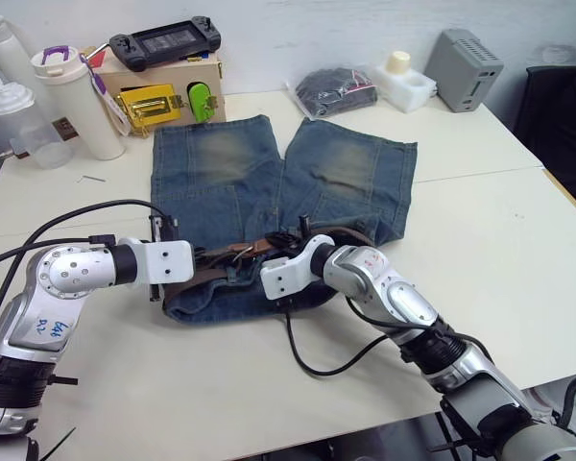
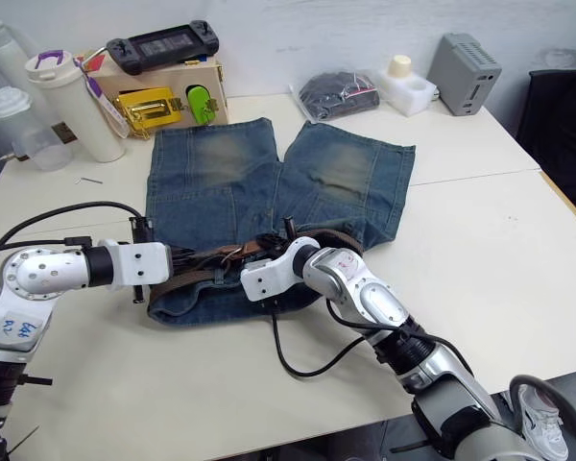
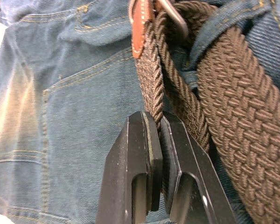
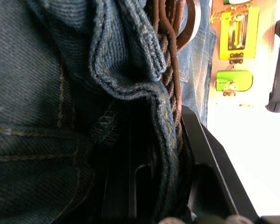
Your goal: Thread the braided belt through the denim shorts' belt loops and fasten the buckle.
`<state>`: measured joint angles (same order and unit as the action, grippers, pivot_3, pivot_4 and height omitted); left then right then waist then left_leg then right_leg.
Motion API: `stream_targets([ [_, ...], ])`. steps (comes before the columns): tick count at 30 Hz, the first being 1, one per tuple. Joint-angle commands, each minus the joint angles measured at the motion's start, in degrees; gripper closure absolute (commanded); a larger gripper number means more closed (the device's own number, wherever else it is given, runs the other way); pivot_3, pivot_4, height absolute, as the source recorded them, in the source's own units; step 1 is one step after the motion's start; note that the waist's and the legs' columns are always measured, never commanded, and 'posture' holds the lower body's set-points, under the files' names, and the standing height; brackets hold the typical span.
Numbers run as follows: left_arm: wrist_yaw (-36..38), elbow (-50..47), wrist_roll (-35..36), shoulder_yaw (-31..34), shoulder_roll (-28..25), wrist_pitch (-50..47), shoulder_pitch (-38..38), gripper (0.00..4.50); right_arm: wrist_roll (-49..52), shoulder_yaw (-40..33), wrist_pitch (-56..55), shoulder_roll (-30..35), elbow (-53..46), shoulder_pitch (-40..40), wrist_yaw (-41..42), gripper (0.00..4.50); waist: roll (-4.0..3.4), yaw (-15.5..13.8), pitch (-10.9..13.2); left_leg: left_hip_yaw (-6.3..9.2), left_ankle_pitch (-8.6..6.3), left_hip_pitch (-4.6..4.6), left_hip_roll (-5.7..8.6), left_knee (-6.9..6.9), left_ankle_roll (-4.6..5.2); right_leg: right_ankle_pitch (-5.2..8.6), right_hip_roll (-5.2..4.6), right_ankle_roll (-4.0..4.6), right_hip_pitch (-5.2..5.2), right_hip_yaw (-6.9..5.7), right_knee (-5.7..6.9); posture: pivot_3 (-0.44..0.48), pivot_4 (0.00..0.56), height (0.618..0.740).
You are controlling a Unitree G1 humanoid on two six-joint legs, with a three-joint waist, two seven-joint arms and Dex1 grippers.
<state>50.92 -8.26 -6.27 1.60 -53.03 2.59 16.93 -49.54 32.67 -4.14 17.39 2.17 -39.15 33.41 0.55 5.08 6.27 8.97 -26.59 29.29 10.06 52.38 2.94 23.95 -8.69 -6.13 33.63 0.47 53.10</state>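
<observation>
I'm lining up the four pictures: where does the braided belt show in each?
Left eye: braided belt lies along the denim shorts waistband, between both arms.
Right eye: same place.
Left wrist: belt beside a thinner strand pinched in the left hand.
Right wrist: belt edge behind folded denim.
Shared landmark: the shorts.
</observation>
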Motion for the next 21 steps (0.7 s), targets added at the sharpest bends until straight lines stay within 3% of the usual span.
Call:
stream_targets([
  [1, -0.6, -1.3, 0.0, 1.3, -1.0, 1.0, -0.9, 4.50, 0.2, 4.3, -3.3, -2.7, 0.3, -0.1, 0.0, 4.48, -0.01, 0.1, 0.0, 0.00, -0.01, 0.00, -0.02, 0.01, -0.02, 0.00, 0.01, 0.00, 0.01, 0.00, 0.00, 0.000, 0.150, 0.646],
  [7, 1.2, 0.3, 1.9, -1.8, 1.5, 5.4, 1.1, 4.50, 0.5, 3.9, -3.9, -3.4, 1.1, -0.3, -1.3, 4.48, -0.02, 0.0, -0.1, 0.00, -0.12, -0.02, -0.08, 0.06, -0.01, 0.00, 0.08, 0.01, 0.03, -0.01, 0.04, 0.000, 0.150, 0.646],
  [13, 3.8, 8.5, 2.3, -5.0, 4.4, 13.3, 4.7, 4.50, 0.5, 3.7, -4.1, -2.8, 0.5, 0.5, -1.8, 4.48, -0.15, -0.3, -0.3, 0.04, -0.61, -0.02, -0.07, 0.72, 0.11, 0.04, 0.12, 0.08, 0.16, -0.02, 0.81, 0.000, 0.150, 0.646],
  [21, 3.7, 20.2, 1.9, -7.6, 11.1, 20.4, 12.9, 4.50, 0.0, 3.3, -2.9, -3.1, -0.8, 1.9, -1.8, 4.48, -0.37, -0.5, -1.1, 0.04, -0.79, -0.02, -0.04, 0.87, 0.24, 0.06, 0.12, 0.11, 0.13, -0.01, 0.81, 0.000, 0.150, 0.646],
])
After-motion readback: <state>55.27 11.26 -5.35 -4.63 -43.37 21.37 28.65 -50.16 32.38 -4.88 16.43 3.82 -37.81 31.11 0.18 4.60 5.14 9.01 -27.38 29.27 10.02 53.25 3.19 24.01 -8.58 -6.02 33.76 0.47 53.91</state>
